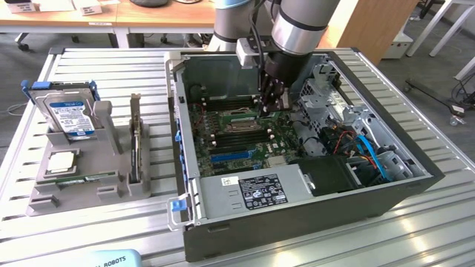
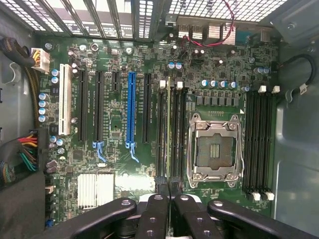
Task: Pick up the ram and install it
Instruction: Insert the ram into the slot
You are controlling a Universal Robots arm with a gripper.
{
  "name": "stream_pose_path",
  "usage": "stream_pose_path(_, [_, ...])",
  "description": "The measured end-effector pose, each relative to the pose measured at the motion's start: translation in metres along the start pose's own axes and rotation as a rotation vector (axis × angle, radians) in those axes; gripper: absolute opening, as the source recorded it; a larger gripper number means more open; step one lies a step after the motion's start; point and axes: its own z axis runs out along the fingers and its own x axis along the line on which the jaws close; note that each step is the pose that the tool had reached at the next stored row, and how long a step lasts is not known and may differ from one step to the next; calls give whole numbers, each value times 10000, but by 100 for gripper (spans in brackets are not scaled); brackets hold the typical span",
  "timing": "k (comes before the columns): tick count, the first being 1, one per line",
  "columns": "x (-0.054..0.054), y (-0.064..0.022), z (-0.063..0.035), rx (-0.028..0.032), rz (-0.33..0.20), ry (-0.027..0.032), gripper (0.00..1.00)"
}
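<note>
While the gripper (image 2: pixel 168 193) pinches the ram (image 2: pixel 168 124) (edge-on), the case (image 1: pixel 312 221) sits on a slatted table (image 1: pixel 104 69).

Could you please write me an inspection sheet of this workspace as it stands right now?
Surface: slatted metal table, carrying an open computer case and a grey holder.
Job's things: the ram shows edge-on over the memory slots beside the processor socket; whether it is seated cannot be told. A second ram stick lies in the holder.
Clutter: hard drive and processor chip in the holder.
Grippers: gripper inside the case, shut on the ram.
Cables: blue and red cables in the case, apart from the gripper.
Surroundings: wooden desks behind the table.
</note>
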Motion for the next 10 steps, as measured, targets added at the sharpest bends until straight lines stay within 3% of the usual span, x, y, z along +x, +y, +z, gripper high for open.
stream_pose_path(10, [7, -2, 70, 0, 1, 1, 12])
